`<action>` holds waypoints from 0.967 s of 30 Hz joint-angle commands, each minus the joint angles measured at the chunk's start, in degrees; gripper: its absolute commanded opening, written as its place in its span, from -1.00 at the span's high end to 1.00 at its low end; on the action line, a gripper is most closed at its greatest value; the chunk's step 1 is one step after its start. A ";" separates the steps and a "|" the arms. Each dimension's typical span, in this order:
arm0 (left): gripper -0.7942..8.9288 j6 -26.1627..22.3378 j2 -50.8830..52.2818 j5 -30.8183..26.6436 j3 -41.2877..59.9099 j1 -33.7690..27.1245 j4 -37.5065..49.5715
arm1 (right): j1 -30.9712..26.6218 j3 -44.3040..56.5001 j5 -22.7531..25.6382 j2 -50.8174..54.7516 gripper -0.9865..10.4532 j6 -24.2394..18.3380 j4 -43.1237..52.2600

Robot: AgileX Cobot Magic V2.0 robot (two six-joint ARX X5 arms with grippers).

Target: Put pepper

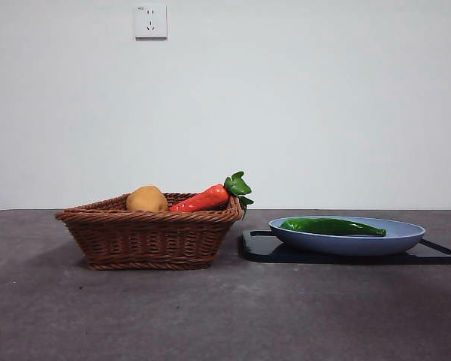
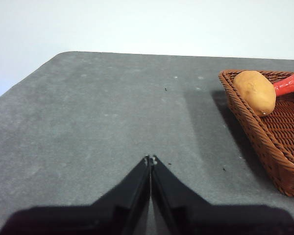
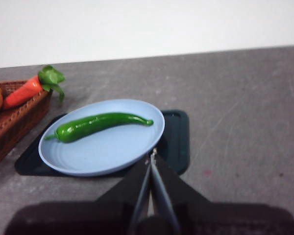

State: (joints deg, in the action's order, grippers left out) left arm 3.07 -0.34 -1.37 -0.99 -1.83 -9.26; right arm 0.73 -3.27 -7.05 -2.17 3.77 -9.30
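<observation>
The dark-green pepper [image 1: 332,226] lies flat in a light-blue plate [image 1: 406,235] on the right of the table; it also shows in the right wrist view [image 3: 95,124], on the plate [image 3: 122,147]. My right gripper [image 3: 152,152] is shut and empty, close to the plate's rim and apart from the pepper. My left gripper [image 2: 150,159] is shut and empty over bare table, to the side of the wicker basket [image 2: 264,132]. Neither gripper shows in the front view.
The wicker basket [image 1: 146,239] stands left of the plate and holds a potato [image 1: 146,199] and a red-orange carrot with a leafy top [image 1: 210,197]. A dark tray [image 1: 267,250] lies under the plate. A wall socket [image 1: 150,21] is behind.
</observation>
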 commanded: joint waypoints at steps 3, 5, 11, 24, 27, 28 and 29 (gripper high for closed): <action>0.82 0.35 0.26 0.04 0.61 -0.17 0.66 | 0.15 2.82 -0.07 1.95 0.81 3.17 -0.24; 0.82 0.35 0.26 0.04 0.61 -0.17 0.68 | 0.20 2.82 -0.02 2.23 0.81 3.23 -0.24; 0.82 0.35 0.26 0.04 0.61 -0.17 0.66 | 0.20 2.82 0.02 2.23 0.81 4.72 0.09; 0.82 0.35 0.26 0.04 0.61 -0.17 0.66 | 0.20 2.82 0.00 2.19 0.81 4.74 0.24; 0.82 0.35 0.26 0.04 0.61 -0.17 0.66 | 0.20 2.82 0.00 2.19 0.81 4.74 0.24; 0.82 0.35 0.26 0.02 0.61 -0.17 0.66 | 0.20 2.82 -0.02 2.19 0.81 4.74 0.24; 0.82 0.35 0.26 0.04 0.61 -0.17 0.66 | 0.20 2.82 0.00 2.19 0.81 4.74 0.24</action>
State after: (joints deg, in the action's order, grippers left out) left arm 3.07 -0.34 -1.37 -0.99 -1.83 -9.26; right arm 0.78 -0.95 -7.05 -0.19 7.97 -9.30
